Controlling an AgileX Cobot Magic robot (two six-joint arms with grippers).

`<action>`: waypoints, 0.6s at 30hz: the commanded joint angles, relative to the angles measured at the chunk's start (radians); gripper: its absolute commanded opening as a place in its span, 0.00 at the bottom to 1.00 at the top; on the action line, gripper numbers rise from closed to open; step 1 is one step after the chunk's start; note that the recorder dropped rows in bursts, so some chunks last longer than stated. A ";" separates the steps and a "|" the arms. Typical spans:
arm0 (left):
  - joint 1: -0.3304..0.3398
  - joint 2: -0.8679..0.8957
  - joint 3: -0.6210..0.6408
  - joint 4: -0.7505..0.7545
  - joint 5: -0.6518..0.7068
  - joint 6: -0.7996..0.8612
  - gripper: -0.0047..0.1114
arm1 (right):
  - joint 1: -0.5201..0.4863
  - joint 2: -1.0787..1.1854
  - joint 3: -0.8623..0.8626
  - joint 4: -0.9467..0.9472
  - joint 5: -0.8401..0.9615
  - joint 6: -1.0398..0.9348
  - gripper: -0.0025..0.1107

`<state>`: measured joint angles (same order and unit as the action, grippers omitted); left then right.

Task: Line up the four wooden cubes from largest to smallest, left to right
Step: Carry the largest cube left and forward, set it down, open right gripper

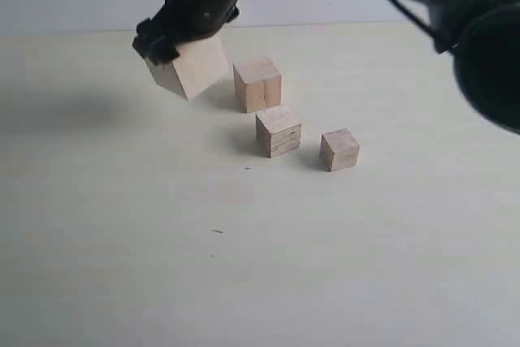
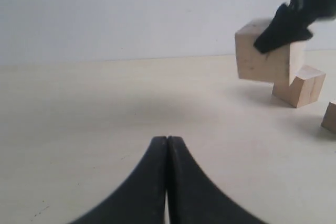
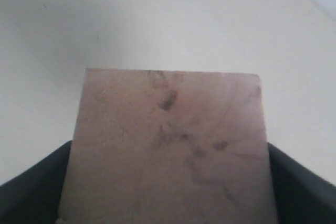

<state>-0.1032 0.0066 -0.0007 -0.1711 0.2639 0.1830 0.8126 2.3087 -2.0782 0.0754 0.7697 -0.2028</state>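
Note:
The largest wooden cube [image 1: 191,69] hangs tilted above the table at the back left, with my right gripper [image 1: 179,42] shut on it from above. In the right wrist view its face with dark marks [image 3: 168,140] fills the frame between the black fingers [image 3: 302,187]. Three smaller cubes rest on the table in a diagonal: the second-largest [image 1: 257,84], a mid-sized one [image 1: 279,131] and the smallest [image 1: 340,149]. My left gripper [image 2: 167,139] is shut and empty, high over bare table. From there the held cube [image 2: 260,59] shows far off, with another cube [image 2: 299,85] beside it.
The pale table [image 1: 244,266] runs wide in front of and to the left of the cubes. The right arm [image 1: 455,6] crosses the back from the right side. A grey wall [image 2: 131,14] stands behind the table.

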 commanded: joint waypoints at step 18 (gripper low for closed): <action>0.002 -0.007 0.001 -0.009 -0.003 -0.003 0.04 | 0.001 -0.086 0.190 0.628 0.293 -0.873 0.03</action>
<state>-0.1032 0.0066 -0.0007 -0.1711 0.2639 0.1830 0.8165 2.1999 -1.9259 0.6129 1.0984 -0.9725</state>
